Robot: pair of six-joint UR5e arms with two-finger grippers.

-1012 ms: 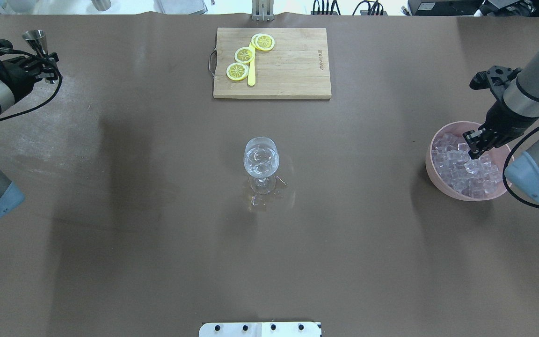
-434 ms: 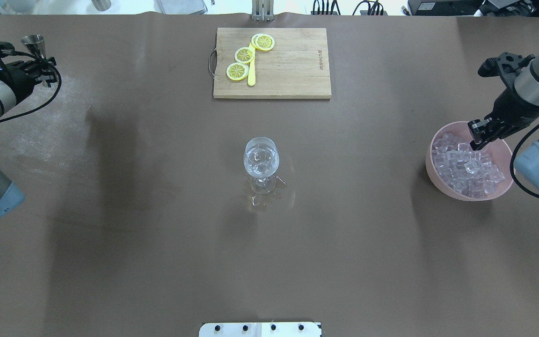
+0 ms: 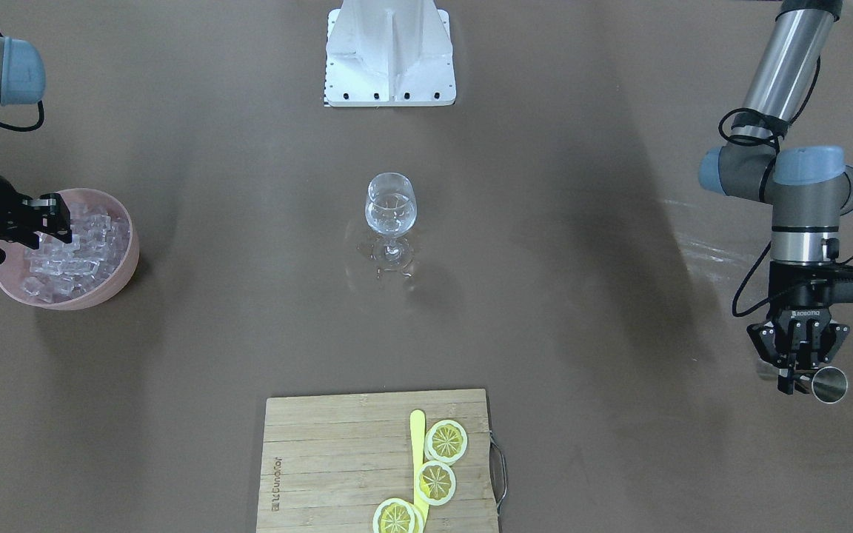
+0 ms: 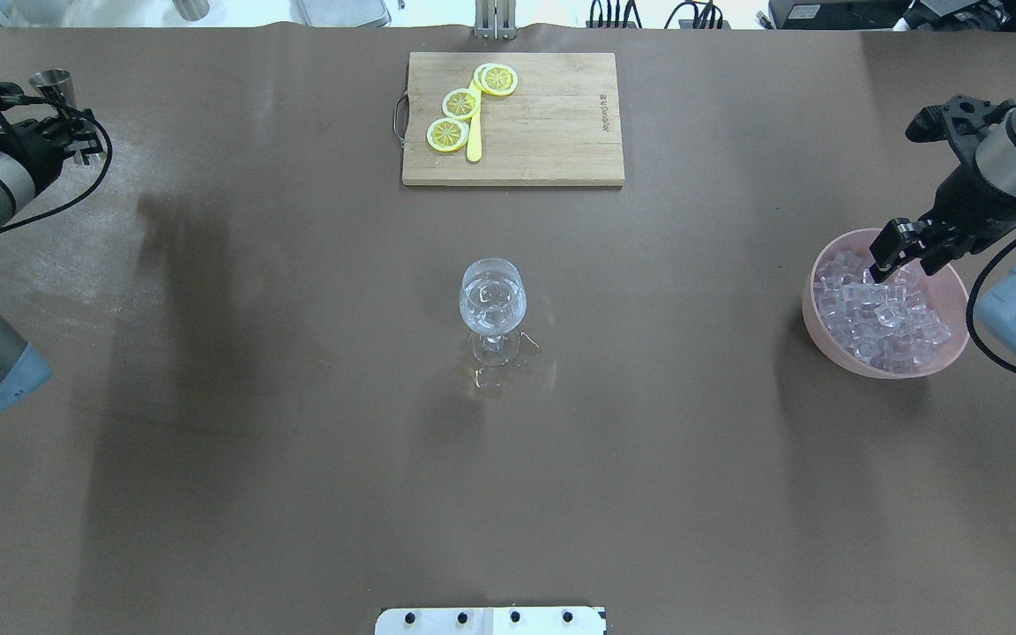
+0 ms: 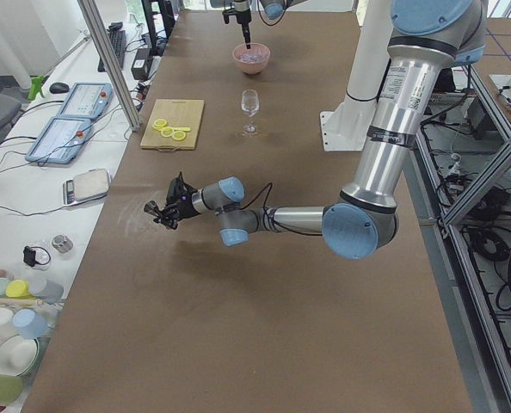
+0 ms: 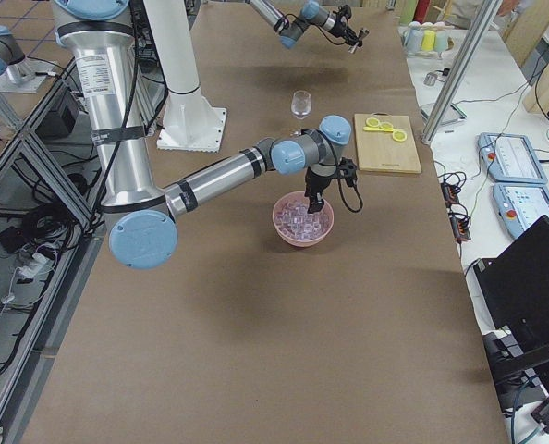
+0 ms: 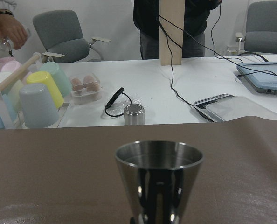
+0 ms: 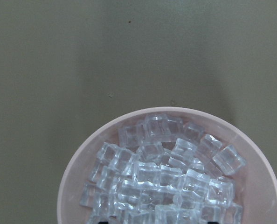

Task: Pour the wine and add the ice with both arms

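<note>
Ice-adding is judged underway: the right gripper [image 4: 892, 256] is poised, jaws parted and seemingly empty, over clear glassy ice cubes [image 4: 878, 317] in a round pink bowl [image 4: 817, 332] at 3 o'clock; one must be gripped. A steel conical jigger [image 3: 830, 385] is clamped in the left gripper [image 3: 799, 374].

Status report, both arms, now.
Left gripper shut on jigger, far left. Right gripper open above ice in pink bowl. Nothing between bowl and wine glass.
</note>
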